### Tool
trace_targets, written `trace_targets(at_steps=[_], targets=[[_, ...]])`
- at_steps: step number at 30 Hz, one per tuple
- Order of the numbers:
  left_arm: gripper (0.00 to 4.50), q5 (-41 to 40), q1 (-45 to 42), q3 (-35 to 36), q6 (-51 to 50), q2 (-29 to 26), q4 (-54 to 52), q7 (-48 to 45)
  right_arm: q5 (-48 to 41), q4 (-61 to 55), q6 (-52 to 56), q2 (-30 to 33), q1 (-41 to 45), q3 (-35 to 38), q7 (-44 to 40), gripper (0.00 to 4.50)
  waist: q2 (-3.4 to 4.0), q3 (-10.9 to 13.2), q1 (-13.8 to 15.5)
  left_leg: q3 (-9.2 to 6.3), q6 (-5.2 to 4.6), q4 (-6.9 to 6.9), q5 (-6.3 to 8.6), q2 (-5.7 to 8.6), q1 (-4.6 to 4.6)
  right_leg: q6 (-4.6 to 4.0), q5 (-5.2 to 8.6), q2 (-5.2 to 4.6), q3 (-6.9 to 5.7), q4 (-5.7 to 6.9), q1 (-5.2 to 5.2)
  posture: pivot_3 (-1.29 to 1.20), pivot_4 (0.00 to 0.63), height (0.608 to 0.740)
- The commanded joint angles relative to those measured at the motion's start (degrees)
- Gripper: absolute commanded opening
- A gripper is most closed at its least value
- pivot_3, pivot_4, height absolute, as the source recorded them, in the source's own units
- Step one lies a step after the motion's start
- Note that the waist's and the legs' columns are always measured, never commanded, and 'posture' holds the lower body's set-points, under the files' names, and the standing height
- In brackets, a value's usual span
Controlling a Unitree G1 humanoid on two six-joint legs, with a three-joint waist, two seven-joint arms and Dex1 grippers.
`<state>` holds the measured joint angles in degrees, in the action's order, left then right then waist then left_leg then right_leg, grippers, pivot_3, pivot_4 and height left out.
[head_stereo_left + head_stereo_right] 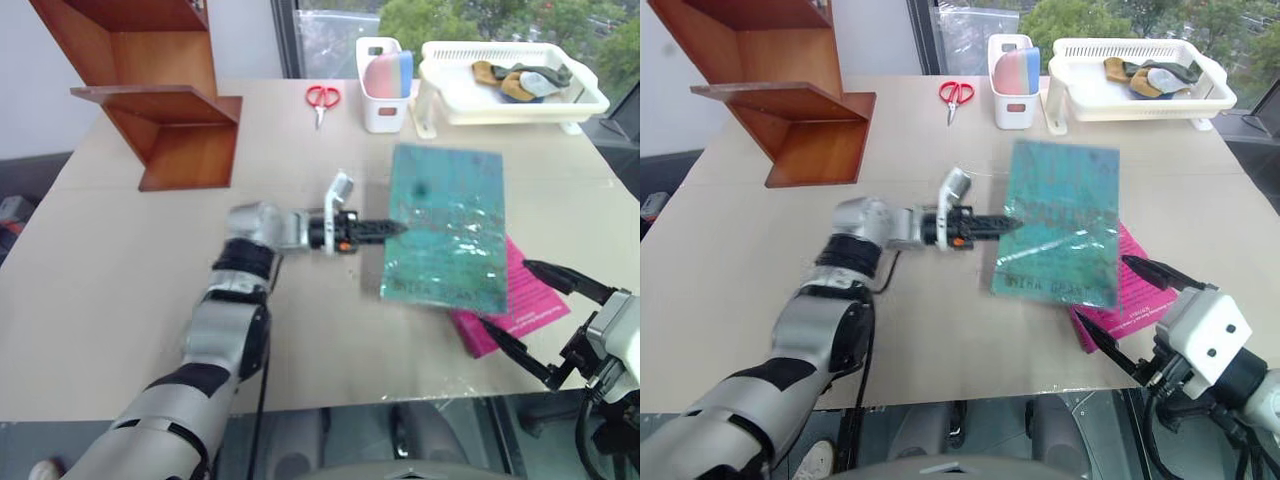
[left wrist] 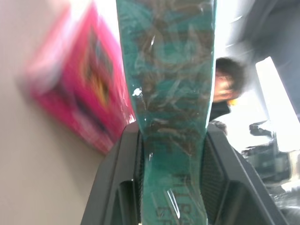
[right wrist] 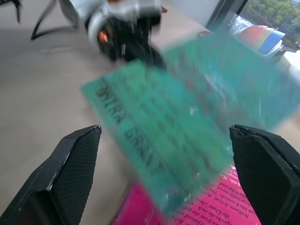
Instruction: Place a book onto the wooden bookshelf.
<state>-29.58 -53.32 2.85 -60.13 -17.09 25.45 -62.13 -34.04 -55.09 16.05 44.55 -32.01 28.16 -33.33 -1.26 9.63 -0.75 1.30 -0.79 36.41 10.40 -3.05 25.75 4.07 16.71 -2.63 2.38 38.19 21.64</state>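
The two eye views look forward and down from head height over the table point(image 1: 120, 300), taking in nearly its whole top, with the teal-green book point(image 1: 445, 225) near their middle. Both share the same ground: the wooden bookshelf point(image 1: 160, 100) far beyond the book on the robot's left, and the white tray point(image 1: 1140, 75) beyond it on the right.

The left wrist view sits very close to the book, sighting along its own fingers point(image 2: 117, 183), which clamp the book's edge, with the pink book point(image 2: 89, 84) beside it.

The right wrist view looks slantwise down across the table at the book from near, between its wide-apart fingers point(image 3: 70, 164). It shares the book and the pink book with the eye views.
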Motion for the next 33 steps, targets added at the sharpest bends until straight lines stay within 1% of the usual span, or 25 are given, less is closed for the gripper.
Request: trace_targets(at_steps=[1,2,5,7,8,9,10,12,13,14,15,19,23,27,31,33], targets=[[1.08,8.66,0.25,-2.73,25.65,-3.58,-12.47,0.75,0.51,2.73,-0.73,0.22,5.19,-2.88,-1.68,4.5,-0.01,0.0,0.65,0.03,0.03,0.02,-0.02,0.01,0.01,0.0,0.0,0.0,-0.03,0.01,-0.01,0.0,0.15,0.74],[1.08,14.43,-0.12,-4.72,37.19,-5.7,-13.1,2.42,0.81,4.16,-0.87,0.43,7.41,-4.26,-2.28,4.5,-0.01,-0.01,0.96,0.14,0.04,0.07,-0.02,0.06,0.02,0.0,-0.01,-0.01,-0.09,0.01,-0.04,0.0,0.15,0.74],[1.08,26.17,-6.2,-6.28,60.95,-10.98,-10.57,9.29,1.49,9.01,-1.17,0.72,15.05,-8.67,-4.57,4.5,-0.02,0.01,1.49,0.19,0.03,0.11,-0.03,0.08,-0.05,0.0,-0.03,-0.01,-0.04,0.01,-0.08,0.0,0.15,0.74],[1.08,37.96,-10.78,-10.42,79.76,-17.64,-7.01,13.82,2.2,12.13,-1.5,0.73,19.89,-11.63,-6.43,4.5,-0.1,0.06,1.54,0.21,0.02,0.15,-0.04,0.08,0.01,0.0,-0.05,0.0,-0.03,0.01,-0.03,0.0,0.15,0.74],[1.08,42.56,-12.98,-12.42,84.97,-20.28,-4.5,15.51,2.6,13.3,-1.57,0.56,21.85,-12.88,-7.04,4.5,-0.13,0.08,1.57,0.2,0.02,0.15,-0.04,0.08,0.06,0.0,-0.06,0.0,-0.03,0.0,-0.01,0.0,0.15,0.74],[1.08,49.43,-15.89,-15.38,88.54,-23.67,-1.48,18.55,2.95,14.74,-1.63,0.3,24.15,-14.29,-7.69,4.5,-0.11,0.07,1.57,0.19,0.01,0.13,-0.03,0.11,0.1,0.0,-0.06,0.0,-0.04,-0.05,-0.01,0.0,0.15,0.74],[1.08,55.43,-18.78,-17.49,89.43,-26.28,1.6,22.47,3.5,16.09,-1.72,0.08,26.36,-15.74,-8.26,4.5,-0.09,0.05,1.73,0.2,0.0,0.12,-0.02,0.13,0.11,0.0,-0.05,0.0,-0.03,-0.1,-0.01,0.0,0.15,0.74],[1.08,63.91,-24.18,-20.58,88.46,-30.99,7.81,26.03,4.44,20.44,-2.62,-0.92,31.91,-19.05,-10.13,4.5,-0.03,0.02,1.67,0.19,-0.01,0.06,-0.02,0.21,0.11,0.02,-0.04,-0.04,-0.04,-0.19,-0.04,0.0,0.15,0.74],[1.08,66.11,-25.67,-21.42,88.78,-32.23,10.01,27.22,4.94,21.8,-2.97,-1.3,33.66,-20.22,-10.72,4.5,-0.13,0.1,1.45,0.2,-0.01,0.03,-0.02,0.24,0.07,0.04,-0.03,-0.06,-0.04,-0.15,-0.04,0.0,0.15,0.74],[1.08,66.93,-26.62,-21.86,88.95,-32.94,11.9,27.98,5.46,22.82,-3.36,-1.66,34.88,-21.07,-11.28,4.5,-0.02,0.17,1.24,0.19,0.0,0.03,-0.02,0.22,0.09,0.05,-0.03,-0.03,-0.06,-0.15,0.0,0.0,0.15,0.74],[1.08,67.39,-27.6,-22.27,89.49,-33.65,13.59,28.02,5.81,23.67,-3.67,-2.05,35.86,-21.7,-11.81,4.5,0.02,0.19,1.18,0.25,-0.01,0.0,-0.02,0.22,0.1,0.06,-0.03,-0.03,-0.01,-0.14,0.06,0.0,0.15,0.74],[1.08,67.47,-31.9,-22.99,87.8,-38.65,18.77,17.83,6.83,28.58,-5.61,-3.96,40.41,-23.94,-14.1,4.5,-0.16,0.35,1.38,0.21,0.0,-0.07,-0.02,0.18,0.22,0.04,-0.01,-0.03,-0.11,-0.15,0.13,0.0,0.15,0.74],[1.08,63.25,-31.34,-20.88,82.51,-38.74,21.18,10.25,8.25,30.84,-6.63,-5.74,42.78,-25.6,-14.7,4.5,-0.18,0.36,1.65,0.24,0.05,0.0,-0.05,0.18,0.51,0.05,-0.02,-0.06,-0.13,-0.14,0.41,0.0,0.15,0.74],[1.08,65.32,-30.51,-22.48,80.01,-40.43,23.84,7.38,7.82,30.17,-6.26,-7.05,43.81,-25.69,-14.52,4.5,-0.18,0.36,1.5,0.14,0.02,0.05,-0.03,0.17,0.57,0.05,-0.02,-0.07,-0.29,-0.09,0.41,0.0,0.15,0.74],[1.08,66.28,-32.35,-23.1,78.47,-41.16,28.98,6.78,7.73,29.51,-5.71,-7.37,46.26,-25.25,-14.13,4.5,-0.18,0.36,0.83,0.15,0.01,0.12,-0.03,0.17,0.54,0.05,-0.02,-0.07,-0.24,0.05,0.42,0.0,0.15,0.74],[1.08,67.86,-33.93,-24.1,78.91,-41.9,32.09,7.99,6.69,28.57,-4.34,-7.73,48.43,-24.84,-13.15,4.5,-0.18,0.37,0.13,0.15,0.01,0.12,-0.03,0.16,0.53,0.05,-0.02,-0.07,-0.24,0.19,0.48,0.0,0.15,0.74]])
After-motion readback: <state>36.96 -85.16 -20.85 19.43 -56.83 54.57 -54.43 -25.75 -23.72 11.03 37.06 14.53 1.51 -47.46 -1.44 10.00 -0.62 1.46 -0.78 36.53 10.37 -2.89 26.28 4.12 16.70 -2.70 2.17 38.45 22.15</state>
